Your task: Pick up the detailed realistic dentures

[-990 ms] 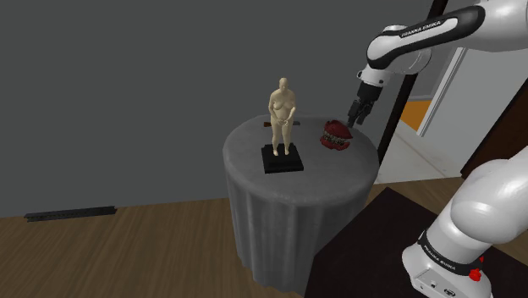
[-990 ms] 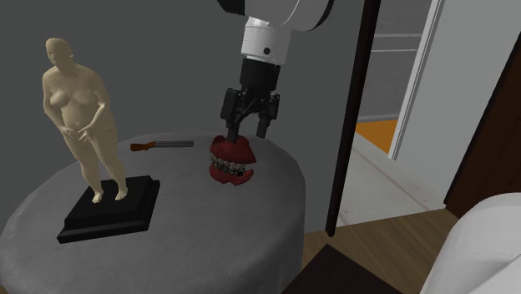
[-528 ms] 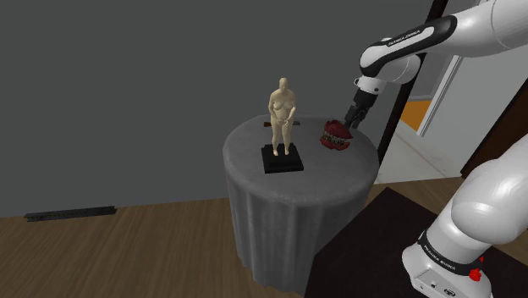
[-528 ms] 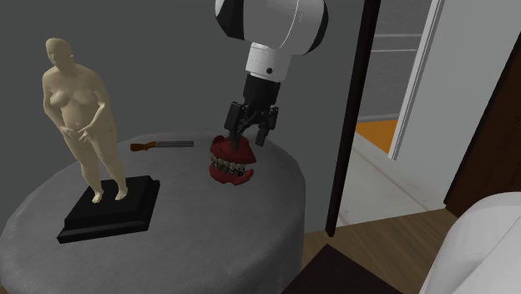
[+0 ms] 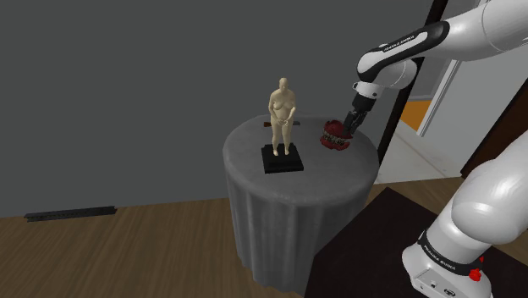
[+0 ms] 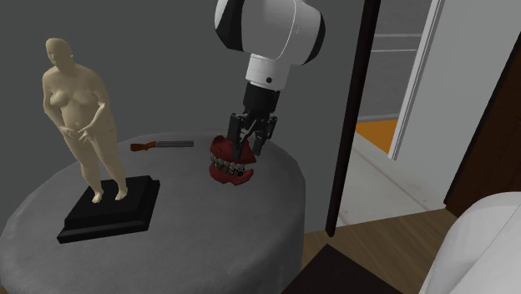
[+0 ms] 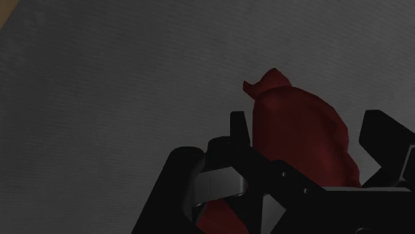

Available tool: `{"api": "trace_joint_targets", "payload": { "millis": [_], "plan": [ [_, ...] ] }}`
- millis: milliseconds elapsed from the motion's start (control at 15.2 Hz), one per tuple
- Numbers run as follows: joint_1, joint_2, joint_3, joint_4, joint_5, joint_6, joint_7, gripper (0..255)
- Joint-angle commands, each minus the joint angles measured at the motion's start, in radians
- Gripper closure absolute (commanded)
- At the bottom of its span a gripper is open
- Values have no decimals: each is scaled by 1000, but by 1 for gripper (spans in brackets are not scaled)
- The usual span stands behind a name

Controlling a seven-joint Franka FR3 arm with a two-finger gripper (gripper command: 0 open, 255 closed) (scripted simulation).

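The dentures [image 5: 334, 137] are dark red gums with rows of teeth, standing on the round grey table [image 5: 296, 190] near its edge at the shoulder view's right. In the second exterior view the dentures [image 6: 230, 165] face the camera. My black gripper [image 6: 248, 144] comes down on them from above and behind, tilted. It is open, with one finger on each side of the red back. In the wrist view the dentures [image 7: 299, 136] lie between the fingers [image 7: 239, 129], and no contact is plain. In the shoulder view my gripper [image 5: 345, 126] is at their top.
A beige figurine [image 5: 283, 114] on a black base [image 6: 108, 207] stands mid-table. A brown-handled tool [image 6: 163, 145] lies behind the figurine. A dark post [image 6: 355, 108] and an open doorway [image 6: 397, 100] are beside the table. Wooden floor [image 5: 110, 254] surrounds it.
The gripper has come down and tilted towards the dentures, so its fingers now straddle their top. The dentures, the figurine and the tool have not moved.
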Motion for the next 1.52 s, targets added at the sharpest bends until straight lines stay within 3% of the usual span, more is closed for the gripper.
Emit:
{"api": "trace_joint_targets", "payload": {
  "millis": [0, 330, 1452],
  "plan": [
    [0, 2, 0, -1, 0, 2, 0, 255],
    [0, -1, 0, -4, -1, 3, 0, 255],
    [-11, -90, 20, 120, -61, -191, 87, 255]
  ]
}}
